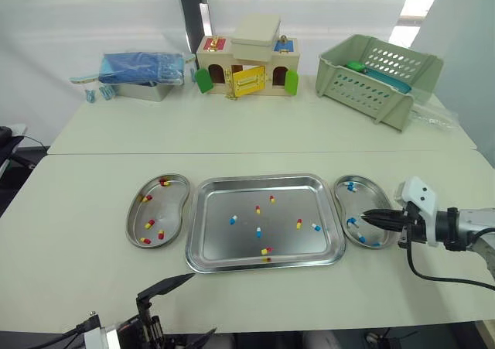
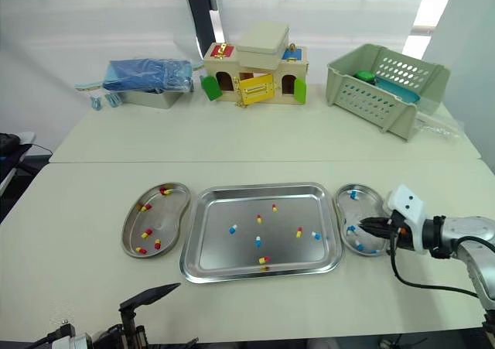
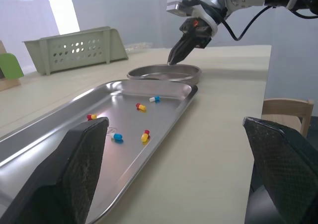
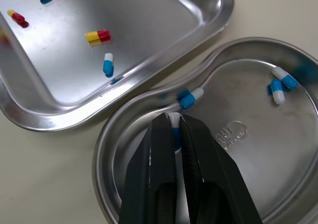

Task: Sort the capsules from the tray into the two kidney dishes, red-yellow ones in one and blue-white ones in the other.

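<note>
Cream table [image 1: 77,272], white backdrop [image 1: 116,16], right pincer [image 1: 367,217] clamping blue-white capsule [image 4: 174,131], left pincer [image 1: 199,306] spread

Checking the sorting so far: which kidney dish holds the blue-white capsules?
The right dish, under the right gripper holding a blue-white capsule; the left dish holds only red-yellow capsules.

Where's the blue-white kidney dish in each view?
Left eye view: kidney dish right of the tray.
Right eye view: kidney dish, same side of tray.
Left wrist view: kidney dish past the tray's far end.
Right wrist view: kidney dish under the right tool.
Shared landmark: the tray's rim beside it.
</note>
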You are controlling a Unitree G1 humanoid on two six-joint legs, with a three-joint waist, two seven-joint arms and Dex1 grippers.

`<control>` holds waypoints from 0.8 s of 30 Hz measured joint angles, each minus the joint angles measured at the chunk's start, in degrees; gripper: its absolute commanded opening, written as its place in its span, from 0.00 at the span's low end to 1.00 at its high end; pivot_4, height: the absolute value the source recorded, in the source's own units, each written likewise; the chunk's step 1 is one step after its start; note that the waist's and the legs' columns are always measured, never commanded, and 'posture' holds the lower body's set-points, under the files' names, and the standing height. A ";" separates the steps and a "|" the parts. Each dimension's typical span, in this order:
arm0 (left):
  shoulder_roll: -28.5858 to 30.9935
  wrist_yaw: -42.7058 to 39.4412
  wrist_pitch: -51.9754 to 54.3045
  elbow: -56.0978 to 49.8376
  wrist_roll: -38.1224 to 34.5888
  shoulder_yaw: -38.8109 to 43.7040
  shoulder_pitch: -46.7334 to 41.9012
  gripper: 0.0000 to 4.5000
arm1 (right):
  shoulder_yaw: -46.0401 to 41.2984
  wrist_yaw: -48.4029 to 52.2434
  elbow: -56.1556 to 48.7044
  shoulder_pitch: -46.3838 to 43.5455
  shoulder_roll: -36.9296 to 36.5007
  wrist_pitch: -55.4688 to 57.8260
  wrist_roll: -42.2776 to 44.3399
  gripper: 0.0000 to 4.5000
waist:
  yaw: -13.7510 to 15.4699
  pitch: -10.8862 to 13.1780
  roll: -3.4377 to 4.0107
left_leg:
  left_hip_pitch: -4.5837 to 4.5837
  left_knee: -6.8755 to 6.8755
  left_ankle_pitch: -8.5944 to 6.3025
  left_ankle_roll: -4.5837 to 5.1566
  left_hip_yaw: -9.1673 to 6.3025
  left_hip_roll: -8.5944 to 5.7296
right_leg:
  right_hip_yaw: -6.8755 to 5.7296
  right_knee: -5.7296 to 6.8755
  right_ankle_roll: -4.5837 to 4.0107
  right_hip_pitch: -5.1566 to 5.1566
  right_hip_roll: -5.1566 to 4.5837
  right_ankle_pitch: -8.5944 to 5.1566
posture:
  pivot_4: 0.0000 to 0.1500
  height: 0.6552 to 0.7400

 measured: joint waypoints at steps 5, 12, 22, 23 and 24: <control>-0.16 -0.40 0.02 0.27 -0.12 0.02 0.00 1.00 | 0.03 0.01 1.15 0.46 -0.76 -1.18 -0.59 0.19 | 0.07 0.00 0.00 | -0.01 0.03 0.00 0.00 -0.01 0.00 | -0.02 -0.01 0.00 0.03 -0.01 0.00 | 1.00 1.00; -0.74 -0.32 -0.01 1.46 -0.12 0.30 0.24 1.00 | 0.03 0.35 2.99 0.28 -1.29 -2.14 -0.54 0.61 | 0.15 0.00 0.00 | -0.01 0.05 0.00 0.00 -0.01 0.00 | -0.01 -0.02 0.00 0.04 -0.01 0.00 | 1.00 1.00; -2.02 2.25 0.30 2.75 -0.05 1.62 0.21 1.00 | -3.80 1.88 3.83 1.00 -1.72 -2.20 2.01 1.00 | 0.36 0.00 0.00 | -0.01 0.09 0.00 0.00 -0.02 0.00 | -0.03 -0.02 0.00 0.07 -0.01 0.00 | 1.00 1.00; -1.86 3.06 0.77 2.54 -0.02 2.38 0.48 1.00 | -4.63 2.43 4.51 1.01 -1.90 -2.29 2.45 1.00 | 0.36 0.00 0.00 | -0.01 0.09 0.00 0.00 -0.02 0.00 | -0.03 -0.02 0.00 0.08 -0.01 0.00 | 1.00 1.00; -1.38 4.17 1.83 1.97 -0.02 3.12 1.28 1.00 | -5.57 3.04 5.48 1.01 -2.26 -2.62 3.05 1.00 | 0.34 0.00 0.00 | -0.01 0.10 0.00 0.00 -0.01 0.00 | -0.02 -0.02 0.00 0.09 -0.01 0.00 | 1.00 1.00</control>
